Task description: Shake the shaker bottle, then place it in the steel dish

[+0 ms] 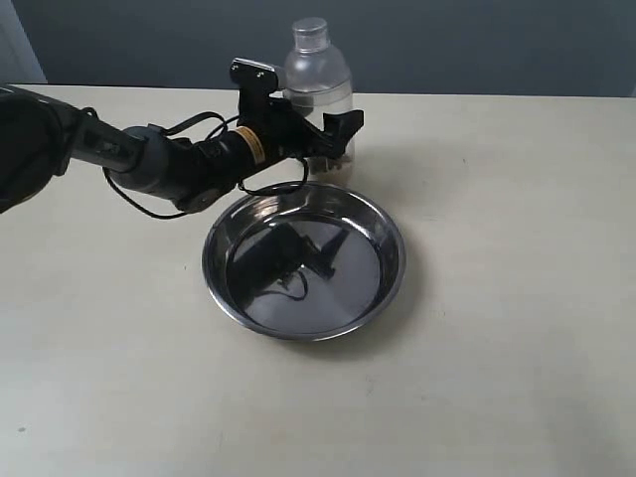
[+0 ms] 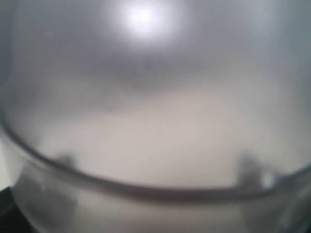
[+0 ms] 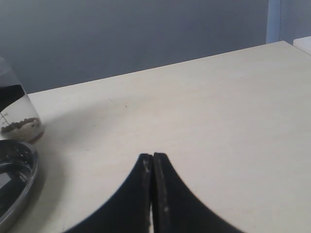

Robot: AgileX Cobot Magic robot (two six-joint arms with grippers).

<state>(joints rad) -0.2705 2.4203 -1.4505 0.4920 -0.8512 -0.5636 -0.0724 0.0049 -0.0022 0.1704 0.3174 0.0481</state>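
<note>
The shaker bottle [image 1: 318, 84], frosted clear with a small round cap and brown granules at its base, stands upright on the table just behind the steel dish [image 1: 390, 231]. My left gripper [image 1: 336, 127] reaches in from the left, its jaws either side of the bottle's lower body; one black finger crosses the near side and the other is hidden behind. The blurred bottle wall [image 2: 155, 121] fills the left wrist view, so whether the grip has closed does not show. In the right wrist view my right gripper [image 3: 153, 156] is shut on nothing above bare table, far from the bottle [image 3: 19, 124] and the dish [image 3: 22, 179].
The dish's mirror bottom reflects the left arm. Cables loop from the left arm [image 1: 149, 164] above the table at the dish's left rim. A grey wall [image 1: 477, 40] rises behind the table's back edge. The right arm does not appear in the exterior view.
</note>
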